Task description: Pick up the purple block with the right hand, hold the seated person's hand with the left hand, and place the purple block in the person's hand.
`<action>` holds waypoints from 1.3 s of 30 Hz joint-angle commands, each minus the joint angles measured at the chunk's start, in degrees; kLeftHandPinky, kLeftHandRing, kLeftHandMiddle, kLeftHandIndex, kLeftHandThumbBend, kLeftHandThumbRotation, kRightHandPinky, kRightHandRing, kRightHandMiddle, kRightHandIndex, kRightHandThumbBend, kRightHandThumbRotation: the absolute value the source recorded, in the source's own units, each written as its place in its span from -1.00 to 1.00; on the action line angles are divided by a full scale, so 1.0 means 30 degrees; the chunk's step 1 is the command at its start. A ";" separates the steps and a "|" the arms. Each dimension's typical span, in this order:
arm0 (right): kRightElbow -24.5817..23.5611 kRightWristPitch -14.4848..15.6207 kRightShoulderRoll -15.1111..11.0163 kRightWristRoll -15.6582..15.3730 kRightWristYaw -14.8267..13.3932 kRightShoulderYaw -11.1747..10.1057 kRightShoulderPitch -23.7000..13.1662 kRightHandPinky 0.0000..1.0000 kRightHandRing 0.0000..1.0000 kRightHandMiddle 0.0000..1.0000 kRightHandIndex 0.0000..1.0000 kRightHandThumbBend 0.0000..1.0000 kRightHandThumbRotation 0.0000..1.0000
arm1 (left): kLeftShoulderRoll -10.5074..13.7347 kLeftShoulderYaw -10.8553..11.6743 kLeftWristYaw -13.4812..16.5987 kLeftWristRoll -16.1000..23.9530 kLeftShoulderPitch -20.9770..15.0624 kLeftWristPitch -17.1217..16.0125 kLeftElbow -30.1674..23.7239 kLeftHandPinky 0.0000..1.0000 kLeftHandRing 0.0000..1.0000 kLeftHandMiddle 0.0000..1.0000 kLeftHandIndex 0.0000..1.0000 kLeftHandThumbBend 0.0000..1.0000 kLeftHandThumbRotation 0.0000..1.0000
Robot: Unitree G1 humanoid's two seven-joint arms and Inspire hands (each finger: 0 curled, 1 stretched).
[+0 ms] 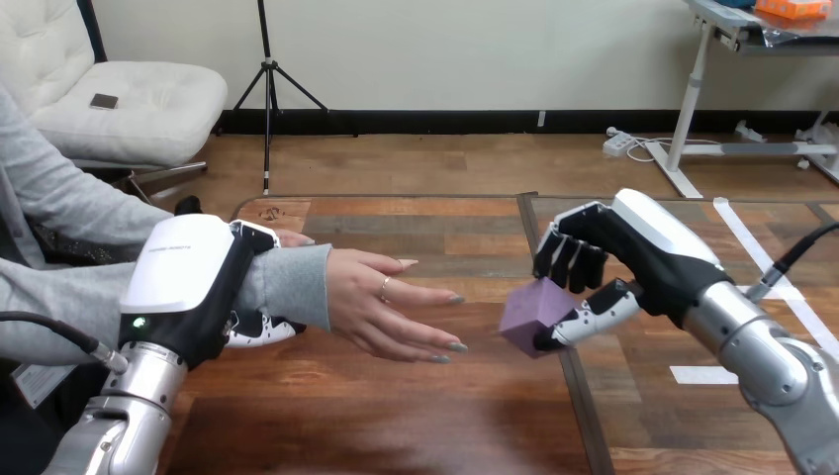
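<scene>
Got my right robot hand (633, 252) pinching the purple block (529, 312) above the counter (416, 416), at 3 o'clock from the person's hand (396, 307), just apart. Meanwhile my left robot hand (183, 287) is curled round the person's wrist (287, 287).

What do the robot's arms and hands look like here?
Silver cylindrical forearms, each with a black cable. Left hand: black, broad white back shell, small green light near the wrist. Right hand: black, white back shell, black-and-white jointed fingers.
</scene>
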 commanded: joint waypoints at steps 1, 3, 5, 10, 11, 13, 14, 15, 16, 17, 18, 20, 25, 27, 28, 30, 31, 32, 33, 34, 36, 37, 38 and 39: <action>-0.1156 -0.0137 0.0389 0.0264 -0.0184 -0.0107 -0.1876 -0.29 -0.25 -0.18 -0.17 0.77 -1.00 | -0.0764 -0.0109 0.0630 -0.0256 -0.1850 -0.0992 -0.0597 -0.64 -0.55 -0.45 -0.42 0.49 -1.00; -0.1255 -0.0016 0.0483 0.0217 -0.0135 -0.0082 -0.1919 -0.29 -0.25 -0.18 -0.17 0.77 -1.00 | -0.0836 -0.0124 0.0640 -0.0240 -0.1864 -0.0981 -0.0605 -0.65 -0.55 -0.46 -0.43 0.49 -1.00; -0.1324 0.0054 0.0571 0.0192 -0.0099 -0.0065 -0.1956 -0.29 -0.25 -0.18 -0.17 0.77 -1.00 | -0.0901 -0.0136 0.0689 -0.0212 -0.1877 -0.0986 -0.0590 -0.65 -0.55 -0.46 -0.43 0.49 -1.00; -0.1424 0.0138 0.0708 0.0094 -0.0078 0.0035 -0.2048 -0.29 -0.25 -0.18 -0.18 0.77 -1.00 | -0.1033 -0.0170 0.0921 -0.0093 -0.1927 -0.1054 -0.0467 -0.65 -0.56 -0.46 -0.43 0.50 -1.00; -0.1446 0.0136 0.0748 0.0061 -0.0068 0.0077 -0.2089 -0.29 -0.25 -0.18 -0.18 0.77 -1.00 | -0.1063 -0.0184 0.0932 -0.0077 -0.1940 -0.1032 -0.0448 -0.65 -0.56 -0.46 -0.43 0.50 -1.00; -0.1480 0.0134 0.0791 0.0032 -0.0051 0.0113 -0.2124 -0.29 -0.25 -0.18 -0.18 0.77 -1.00 | -0.1093 -0.0196 0.0930 -0.0062 -0.1951 -0.1002 -0.0431 -0.65 -0.56 -0.46 -0.44 0.51 -1.00; -0.1495 0.0129 0.0860 0.0032 -0.0058 0.0133 -0.2159 -0.29 -0.25 -0.18 -0.18 0.77 -1.00 | -0.1109 -0.0191 0.0848 -0.0068 -0.1925 -0.0917 -0.0518 -0.65 -0.56 -0.46 -0.44 0.51 -1.00; -0.1509 0.0125 0.0904 0.0037 -0.0061 0.0138 -0.2172 -0.29 -0.25 -0.19 -0.18 0.77 -1.00 | -0.1120 -0.0185 0.0789 -0.0070 -0.1900 -0.0856 -0.0590 -0.65 -0.56 -0.46 -0.43 0.50 -1.00; -0.1520 0.0123 0.0935 0.0037 -0.0062 0.0138 -0.2181 -0.30 -0.26 -0.19 -0.18 0.78 -1.00 | -0.1129 -0.0180 0.0748 -0.0070 -0.1883 -0.0816 -0.0638 -0.65 -0.55 -0.45 -0.43 0.50 -1.00; -0.1565 0.0185 0.1013 0.0019 -0.0075 0.0151 -0.2200 -0.31 -0.27 -0.20 -0.18 0.78 -1.00 | -0.1147 -0.0183 0.0747 -0.0058 -0.1883 -0.0795 -0.0651 -0.65 -0.55 -0.45 -0.43 0.50 -1.00; -0.1598 0.0234 0.1062 0.0002 -0.0082 0.0157 -0.2210 -0.31 -0.28 -0.20 -0.18 0.78 -1.00 | -0.1160 -0.0184 0.0761 -0.0046 -0.1890 -0.0796 -0.0642 -0.65 -0.55 -0.45 -0.43 0.50 -1.00; -0.1601 0.0252 0.1189 0.0007 -0.0086 0.0170 -0.2258 -0.33 -0.29 -0.21 -0.18 0.78 -1.00 | -0.1197 -0.0161 0.0663 -0.0127 -0.1878 -0.0787 -0.0675 -0.65 -0.55 -0.45 -0.43 0.50 -1.00; -0.1459 -0.0033 0.1428 0.0030 -0.0157 0.0239 -0.2408 -0.34 -0.31 -0.22 -0.19 0.79 -1.00 | -0.1287 -0.0127 0.0521 -0.0215 -0.1826 -0.0697 -0.0838 -0.64 -0.54 -0.45 -0.43 0.50 -1.00; -0.1376 -0.0237 0.1536 -0.0005 -0.0258 0.0303 -0.2490 -0.34 -0.31 -0.23 -0.19 0.80 -1.00 | -0.1312 -0.0125 0.0530 -0.0212 -0.1823 -0.0707 -0.0857 -0.64 -0.54 -0.44 -0.43 0.50 -1.00; -0.1344 -0.0356 0.1621 0.0005 -0.0299 0.0340 -0.2536 -0.34 -0.31 -0.23 -0.19 0.80 -1.00 | -0.1319 -0.0132 0.0518 -0.0194 -0.1824 -0.0697 -0.0878 -0.64 -0.54 -0.44 -0.42 0.50 -1.00; -0.1315 -0.0476 0.1704 0.0028 -0.0330 0.0370 -0.2577 -0.36 -0.33 -0.24 -0.20 0.80 -1.00 | -0.1331 -0.0139 0.0499 -0.0165 -0.1822 -0.0677 -0.0911 -0.64 -0.54 -0.44 -0.42 0.50 -1.00; -0.1304 -0.0502 0.1714 0.0036 -0.0335 0.0375 -0.2585 -0.37 -0.33 -0.25 -0.20 0.81 -1.00 | -0.1338 -0.0139 0.0493 -0.0156 -0.1821 -0.0670 -0.0921 -0.64 -0.54 -0.44 -0.42 0.50 -1.00; -0.1253 -0.0587 0.1765 0.0081 -0.0300 0.0404 -0.2631 -0.37 -0.34 -0.25 -0.21 0.81 -1.00 | -0.1345 -0.0138 0.0491 -0.0150 -0.1814 -0.0668 -0.0929 -0.64 -0.54 -0.44 -0.42 0.50 -1.00; -0.1210 -0.0657 0.1801 0.0117 -0.0275 0.0427 -0.2666 -0.38 -0.34 -0.25 -0.21 0.80 -1.00 | -0.1353 -0.0136 0.0489 -0.0144 -0.1810 -0.0666 -0.0935 -0.64 -0.54 -0.44 -0.42 0.50 -1.00; -0.1220 -0.0655 0.1881 0.0077 -0.0296 0.0481 -0.2708 -0.39 -0.35 -0.26 -0.21 0.80 -1.00 | -0.1373 -0.0127 0.0446 -0.0160 -0.1798 -0.0633 -0.0965 -0.64 -0.54 -0.43 -0.42 0.50 -1.00; -0.1241 -0.0635 0.1961 0.0009 -0.0334 0.0533 -0.2746 -0.39 -0.36 -0.26 -0.21 0.80 -1.00 | -0.1402 -0.0113 0.0391 -0.0178 -0.1782 -0.0590 -0.1004 -0.63 -0.53 -0.43 -0.41 0.50 -1.00; -0.1270 -0.0591 0.2039 -0.0039 -0.0355 0.0577 -0.2775 -0.39 -0.36 -0.26 -0.21 0.80 -1.00 | -0.1434 -0.0098 0.0323 -0.0189 -0.1759 -0.0496 -0.1066 -0.63 -0.53 -0.43 -0.41 0.50 -1.00; -0.1281 -0.0571 0.2085 -0.0062 -0.0363 0.0601 -0.2793 -0.39 -0.36 -0.26 -0.21 0.80 -1.00 | -0.1460 -0.0087 0.0278 -0.0190 -0.1743 -0.0428 -0.1110 -0.63 -0.53 -0.43 -0.41 0.50 -1.00; -0.1287 -0.0558 0.2115 -0.0078 -0.0370 0.0618 -0.2807 -0.40 -0.36 -0.27 -0.21 0.80 -1.00 | -0.1479 -0.0077 0.0244 -0.0189 -0.1732 -0.0384 -0.1140 -0.63 -0.53 -0.43 -0.41 0.50 -1.00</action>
